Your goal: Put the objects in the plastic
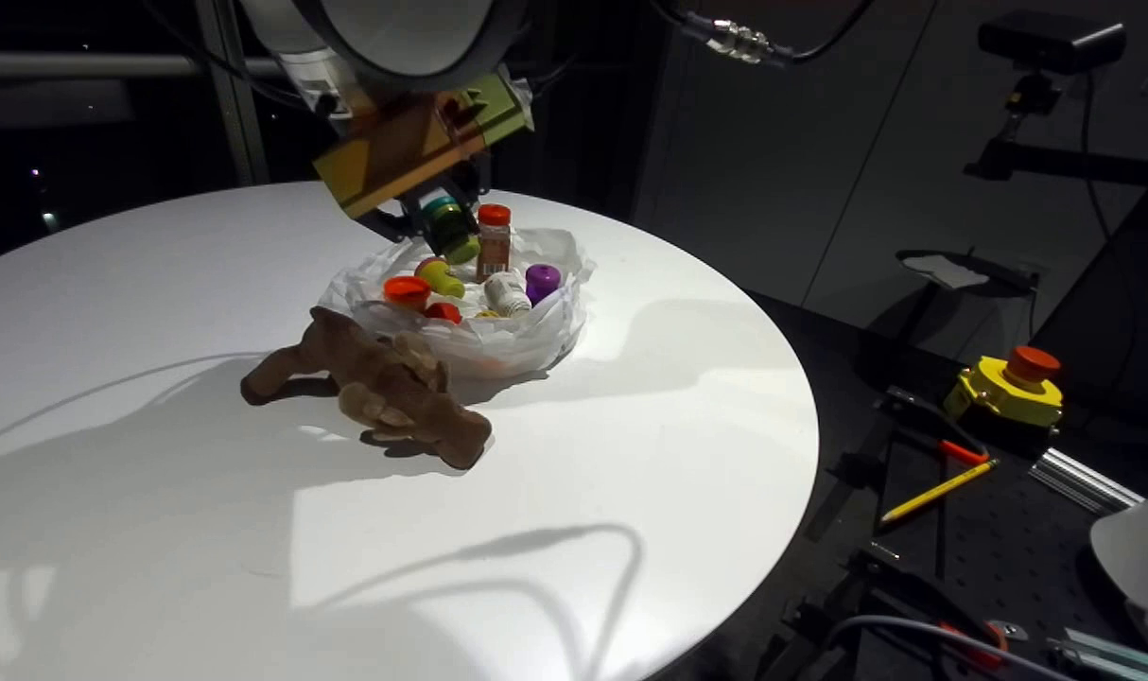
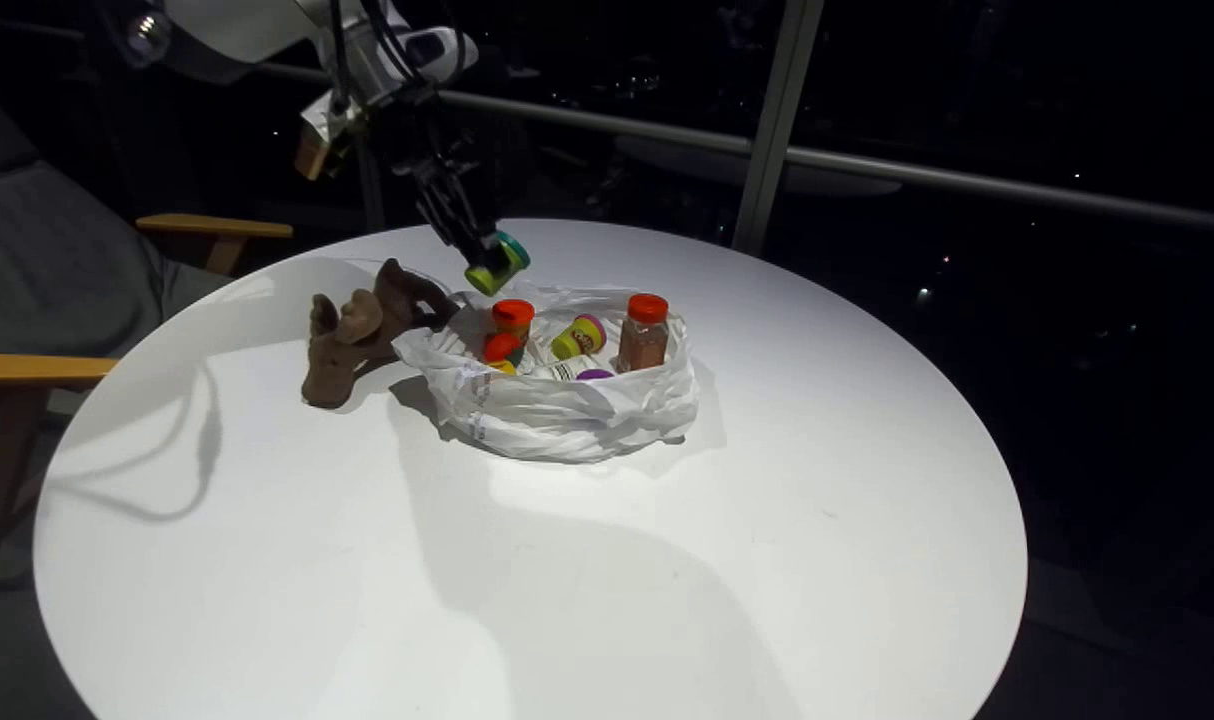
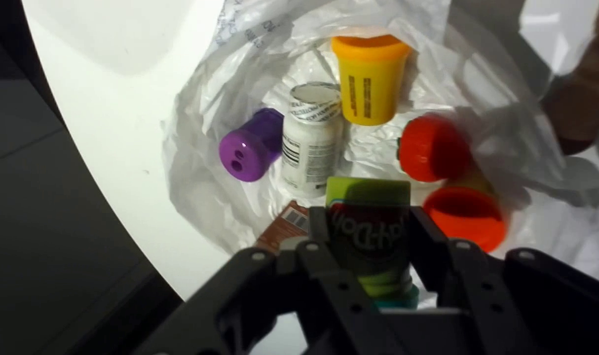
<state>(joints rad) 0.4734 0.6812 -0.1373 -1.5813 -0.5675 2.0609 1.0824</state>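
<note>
My gripper (image 3: 367, 227) is shut on a green Play-Doh tub (image 3: 351, 190) with a teal lid, its fingers on either side of it. In both exterior views this tub hangs tilted above the whitish plastic bag (image 2: 567, 425). Inside the bag are a red-lidded brown jar (image 2: 645, 345), a white bottle (image 3: 312, 143), a purple object (image 3: 247, 153) and a yellow tub (image 3: 371, 88) with an orange lid. A red-topped object (image 3: 430, 148), an orange-red-lidded tub (image 3: 469, 222) and another yellow tub (image 2: 572, 342) are in there too. Beside the bag, the brown plush animal (image 1: 385, 378) lies on the table.
The bag and plush sit on a round white table (image 1: 631, 454). A chair (image 2: 37, 365) with wooden arms stands close to the table edge. Away from the table, a yellow-and-red stop button (image 1: 1009, 388) and a pencil (image 1: 938, 492) rest on a dark bench.
</note>
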